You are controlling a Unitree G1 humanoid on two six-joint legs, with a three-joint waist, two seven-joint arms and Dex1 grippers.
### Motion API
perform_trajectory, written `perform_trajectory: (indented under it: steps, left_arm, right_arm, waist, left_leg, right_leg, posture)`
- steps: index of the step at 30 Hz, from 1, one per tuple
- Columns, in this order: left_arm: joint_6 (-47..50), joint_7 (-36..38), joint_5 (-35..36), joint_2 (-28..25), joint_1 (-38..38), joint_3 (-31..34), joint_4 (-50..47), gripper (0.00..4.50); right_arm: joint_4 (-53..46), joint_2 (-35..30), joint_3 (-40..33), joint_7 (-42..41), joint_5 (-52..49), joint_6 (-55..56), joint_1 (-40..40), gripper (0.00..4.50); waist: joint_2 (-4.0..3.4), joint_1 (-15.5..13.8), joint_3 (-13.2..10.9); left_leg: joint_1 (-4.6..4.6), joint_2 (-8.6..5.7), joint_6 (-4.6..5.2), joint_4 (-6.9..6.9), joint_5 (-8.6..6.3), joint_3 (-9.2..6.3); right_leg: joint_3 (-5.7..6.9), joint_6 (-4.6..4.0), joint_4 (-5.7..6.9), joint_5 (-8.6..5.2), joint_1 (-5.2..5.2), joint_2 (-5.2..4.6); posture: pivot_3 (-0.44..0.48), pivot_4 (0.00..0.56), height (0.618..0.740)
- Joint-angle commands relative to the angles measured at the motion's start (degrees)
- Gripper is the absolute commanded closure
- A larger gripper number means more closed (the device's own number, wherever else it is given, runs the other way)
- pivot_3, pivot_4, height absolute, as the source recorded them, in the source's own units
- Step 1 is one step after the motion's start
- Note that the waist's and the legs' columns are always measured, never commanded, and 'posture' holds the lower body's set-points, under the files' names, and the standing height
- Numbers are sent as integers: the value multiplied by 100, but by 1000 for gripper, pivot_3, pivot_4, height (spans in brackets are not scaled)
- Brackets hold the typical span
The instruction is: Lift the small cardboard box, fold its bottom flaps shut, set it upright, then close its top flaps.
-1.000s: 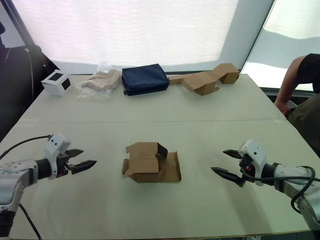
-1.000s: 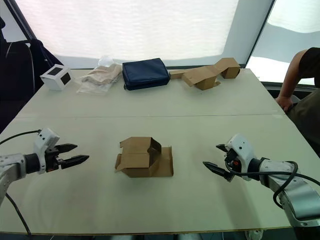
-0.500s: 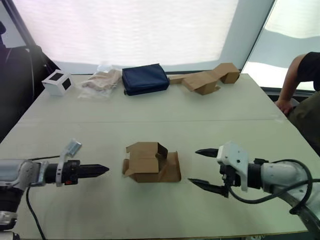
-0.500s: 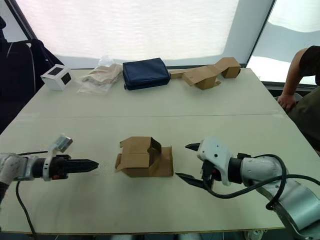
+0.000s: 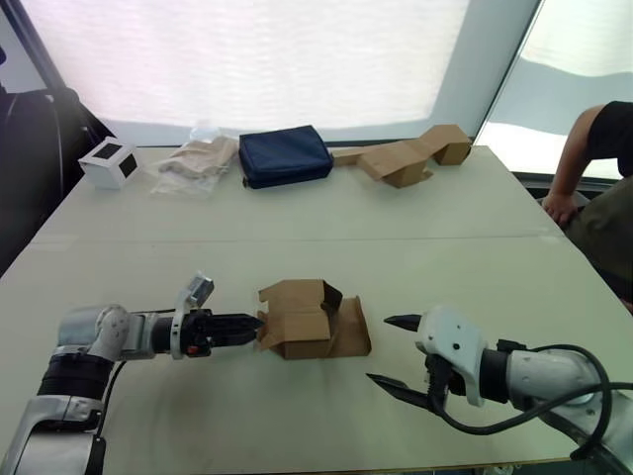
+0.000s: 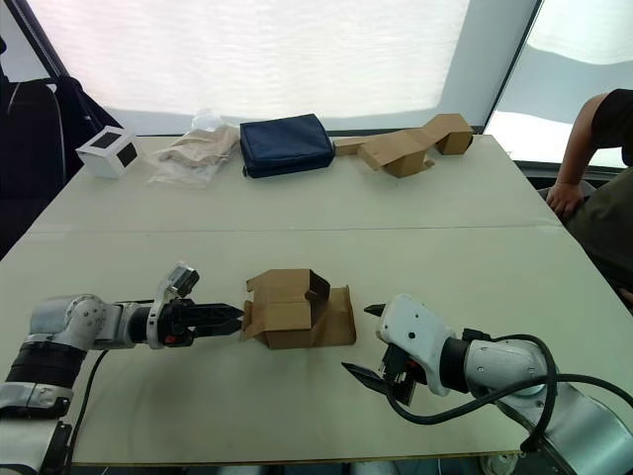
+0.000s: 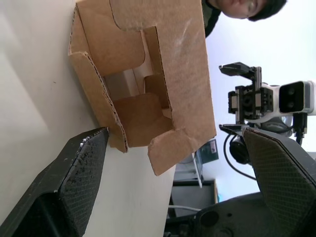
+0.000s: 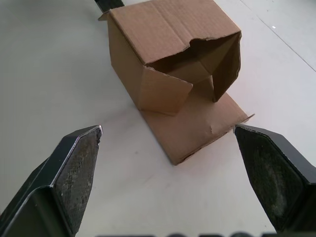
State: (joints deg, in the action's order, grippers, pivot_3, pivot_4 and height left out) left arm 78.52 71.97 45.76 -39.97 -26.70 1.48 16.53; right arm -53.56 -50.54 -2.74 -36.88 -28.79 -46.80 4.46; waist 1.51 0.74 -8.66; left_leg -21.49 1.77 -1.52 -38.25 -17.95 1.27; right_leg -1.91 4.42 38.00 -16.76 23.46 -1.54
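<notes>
Both grippers closer to the box; box nudged.

We see the left gripper (image 5: 249, 324) now reaching in to the small cardboard box (image 5: 312, 319), tips at its left edge, where before it sat well apart. The right gripper (image 5: 394, 353) now sits higher and nearer, fingers spread wide. The box sits slightly further right.

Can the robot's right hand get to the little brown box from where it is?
Probably yes. The right hand is open and points at the small cardboard box, with bare table between them. The left hand is at the box's far side, out of its way.
</notes>
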Motion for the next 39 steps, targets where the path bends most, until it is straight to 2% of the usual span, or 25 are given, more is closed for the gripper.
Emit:
perform_trajectory:
  steps: [1,7,11,25,39]
  left_arm:
    - [-55,111,109,-218,-54,44,-268,50]
    - [-162,499,96,-883,61,27,-306,50]
    - [-125,602,159,-906,-43,37,-176,50]
    - [-413,455,-129,38,-517,-442,435,50]
    - [-229,33,-64,782,-862,-376,474,50]
  right_arm:
    - [-102,-41,-66,-14,111,195,123,0]
    - [-23,-18,-83,-72,251,434,370,0]
    - [9,-4,-44,-107,290,529,386,0]
    - [58,16,-12,-66,207,245,-226,0]
    - [-382,-24,-375,13,-40,-31,174,0]
  waist:
    - [0,1,0]
    - [0,8,-2]
    - [0,-12,-2]
    - [2,-7,-1]
    - [2,-9,-1]
  left_leg:
    - [0,0,0,0,0,0]
    - [2,2,0,1,0,0]
    - [2,0,0,1,0,2]
    - [0,-2,0,-1,0,1]
    - [-2,-2,0,-1,0,-1]
  right_leg:
    - [0,0,-1,0,0,-1]
    - [-2,-1,0,-1,0,0]
    - [0,-1,-1,-1,-1,-1]
    - [2,0,-1,-1,-2,0]
    - [2,1,-1,-1,-2,0]
  posture:
    - [0,150,740]
    - [0,150,740]
    - [0,150,740]
    - [0,150,740]
    - [0,150,740]
